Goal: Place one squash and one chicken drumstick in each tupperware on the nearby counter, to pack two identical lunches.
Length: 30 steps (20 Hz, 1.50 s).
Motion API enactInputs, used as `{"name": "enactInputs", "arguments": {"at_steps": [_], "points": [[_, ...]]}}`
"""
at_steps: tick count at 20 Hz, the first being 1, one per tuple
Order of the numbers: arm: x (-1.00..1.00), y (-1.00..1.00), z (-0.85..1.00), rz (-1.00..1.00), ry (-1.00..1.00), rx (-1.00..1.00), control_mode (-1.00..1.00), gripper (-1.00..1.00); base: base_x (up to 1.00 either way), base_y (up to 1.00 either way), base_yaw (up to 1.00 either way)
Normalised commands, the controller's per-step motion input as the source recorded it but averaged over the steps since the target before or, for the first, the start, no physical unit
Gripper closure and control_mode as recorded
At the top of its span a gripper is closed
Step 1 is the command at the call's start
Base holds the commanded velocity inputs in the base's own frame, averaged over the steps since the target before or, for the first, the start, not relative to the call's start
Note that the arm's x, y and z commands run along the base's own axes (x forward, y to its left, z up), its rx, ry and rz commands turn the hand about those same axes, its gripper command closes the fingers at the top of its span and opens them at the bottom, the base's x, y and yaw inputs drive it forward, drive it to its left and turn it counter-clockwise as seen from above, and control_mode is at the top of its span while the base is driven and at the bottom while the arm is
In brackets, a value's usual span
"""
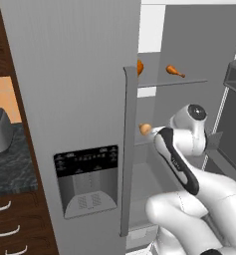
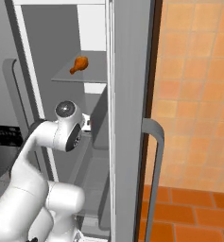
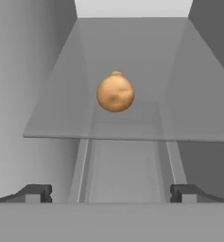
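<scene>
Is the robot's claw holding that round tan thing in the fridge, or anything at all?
Nothing is held. The gripper is open, its fingers wide apart, and the tan squash sits untouched on the fridge shelf ahead of it.

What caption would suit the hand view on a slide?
Open tool faces a tan squash on a fridge shelf, not yet touching it.

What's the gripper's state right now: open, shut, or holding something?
Gripper: open and holding nothing; its fingertips stand wide apart, short of the tan squash on the fridge shelf.
</scene>
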Motion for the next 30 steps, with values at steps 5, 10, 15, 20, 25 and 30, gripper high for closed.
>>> {"name": "enactInputs", "arguments": {"at_steps": [5,10,15,20,25,30], "points": [[0.79,0.1,-0.23,0.02,0.04,0.0,-1.0,-1.0,0.0,0.0,0.0],[0.75,0.05,-0.23,0.02,0.06,0.0,-1.0,-1.0,0.0,0.0,0.0],[0.62,0.03,-0.2,0.01,0.05,0.0,-1.0,-1.0,0.0,0.0,0.0],[0.49,0.0,-0.2,0.01,0.02,0.0,-1.0,-1.0,0.0,0.0,0.0],[0.45,0.0,-0.31,0.0,0.01,0.0,-1.0,1.0,0.0,0.0,0.0],[0.03,0.0,-0.28,0.01,0.04,0.0,-1.0,1.0,0.0,0.0,0.0]]}}
